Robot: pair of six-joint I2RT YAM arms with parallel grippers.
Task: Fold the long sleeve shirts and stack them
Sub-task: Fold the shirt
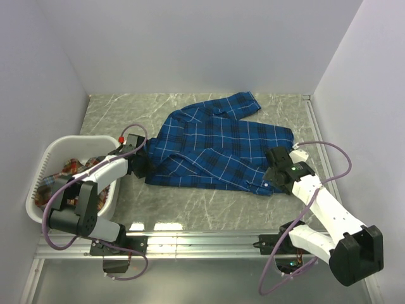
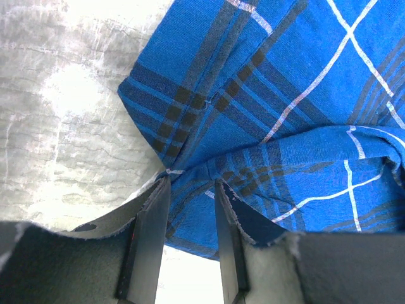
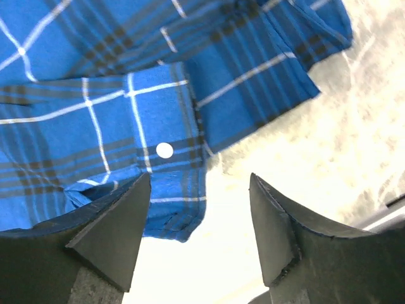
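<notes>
From the top view, the blue shirt (image 1: 215,145) lay spread across the middle of the marble-patterned bench (image 1: 190,209), its collar end toward the left and one sleeve angled toward the back wall. The left fingers (image 1: 142,166) sat at the shirt's left edge. The right fingers (image 1: 273,174) were at its lower right corner, low over the cloth. A white laundry basket (image 1: 54,149) stood at the far left of the bench, beside the left arm, with a red-orange plaid shirt (image 1: 69,170) bunched inside it.

In the left wrist view, the left fingers stood narrow, and a gathered fold of the blue plaid cloth ran down between them. The rest of the shirt fanned out above and to the right, and bare bench showed on the left.

In the right wrist view, the right fingers stood wide apart with a corner of cloth and bright bench between them, gripping nothing. A buttoned cuff (image 3: 158,164) with a white button (image 3: 164,150) lay flat just above and beside one finger, its corner reaching down along that finger's inner edge. More blue cloth filled the upper part of the view.
</notes>
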